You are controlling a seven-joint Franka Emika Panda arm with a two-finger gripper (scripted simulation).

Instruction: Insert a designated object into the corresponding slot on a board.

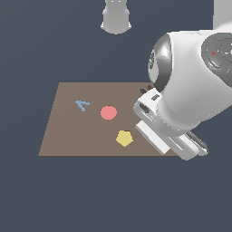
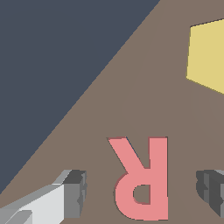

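The salmon-red letter R [image 2: 142, 179] lies flat on the brown board [image 2: 131, 96], seen only in the wrist view. My gripper [image 2: 142, 192] is open, with one fingertip [image 2: 75, 192] on each side of the R and a gap to each. In the exterior view the arm and the gripper cover the R, over the board's [image 1: 68, 131] right end. The R-shaped slot shows only in part, near the board's back edge.
On the board lie a blue letter V [image 1: 82, 105], a salmon-red disc [image 1: 108, 112] and a yellow pentagon [image 1: 124, 138], which also shows in the wrist view [image 2: 208, 54]. The board's edge meets dark floor [image 2: 52, 65] beside the R. The arm's base [image 1: 116, 18] stands behind.
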